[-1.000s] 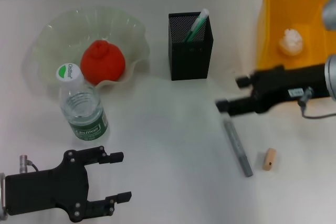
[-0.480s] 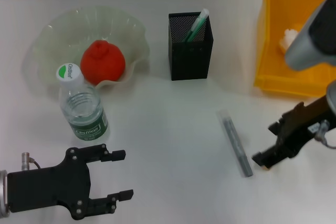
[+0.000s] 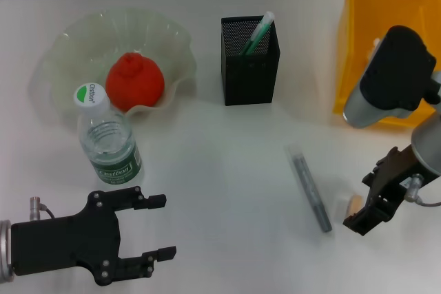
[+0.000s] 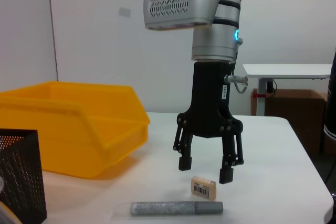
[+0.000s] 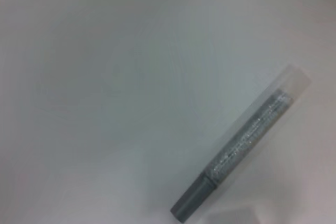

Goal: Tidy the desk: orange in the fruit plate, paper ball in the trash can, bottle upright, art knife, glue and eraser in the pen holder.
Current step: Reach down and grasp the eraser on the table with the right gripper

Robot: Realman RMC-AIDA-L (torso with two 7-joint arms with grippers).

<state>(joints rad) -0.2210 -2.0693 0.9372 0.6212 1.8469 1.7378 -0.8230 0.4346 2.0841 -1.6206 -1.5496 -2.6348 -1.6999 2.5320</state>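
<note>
Head view, nearest first: the left gripper (image 3: 157,227) waits at the near left corner, fingers spread and holding nothing, apparently parked while the other arm works. At the near right, the right gripper (image 4: 206,170) points straight down over the eraser (image 4: 203,188), released, its two fingers standing apart with the small block on the table between and just below them. That pose suits a top-down pinch, so picking up the eraser looks like the step in hand; it is not yet gripped. Just left of the eraser lies a grey glitter pen (image 3: 311,189), close enough that a closing finger could nudge it.

Farther back on the left, the bottle (image 3: 107,135) stands upright with its cap on, so that part looks done. Behind it the orange (image 3: 135,82) sits in the plate (image 3: 172,36), also done. At the far middle, the holder (image 3: 250,61) already has a green-and-white pen leaning in it and is open at the top, where the eraser should go. At the far right, the bin (image 3: 358,39) stands partly hidden by the right arm; the paper ball cannot be made out.
</note>
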